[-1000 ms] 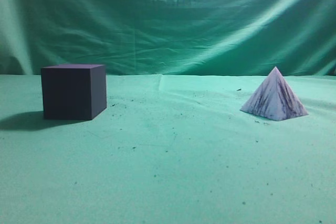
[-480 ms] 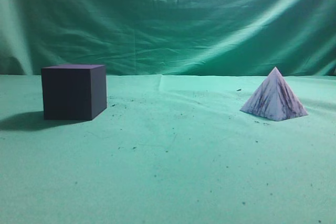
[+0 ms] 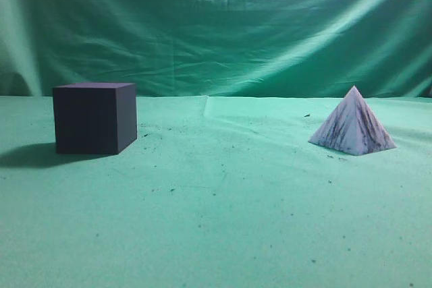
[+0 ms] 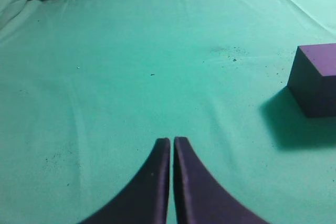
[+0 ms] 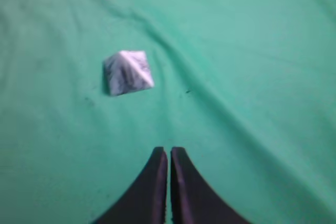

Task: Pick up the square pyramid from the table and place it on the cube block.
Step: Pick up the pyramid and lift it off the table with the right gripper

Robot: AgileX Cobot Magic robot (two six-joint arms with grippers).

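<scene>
The white marbled square pyramid [image 3: 352, 125] stands on the green table [image 3: 223, 207] at the right; it also shows in the right wrist view [image 5: 127, 72], ahead and left of my right gripper [image 5: 169, 149], which is shut and empty above the cloth. The dark purple-black cube block [image 3: 94, 117] stands at the left; it also shows at the right edge of the left wrist view [image 4: 316, 78]. My left gripper [image 4: 171, 139] is shut and empty, well left of the cube. Neither gripper shows in the exterior view.
A draped green backdrop [image 3: 216, 25] hangs behind the table. The cloth has folds and small dark specks [image 3: 307, 115]. A wide stretch of cloth lies between cube and pyramid.
</scene>
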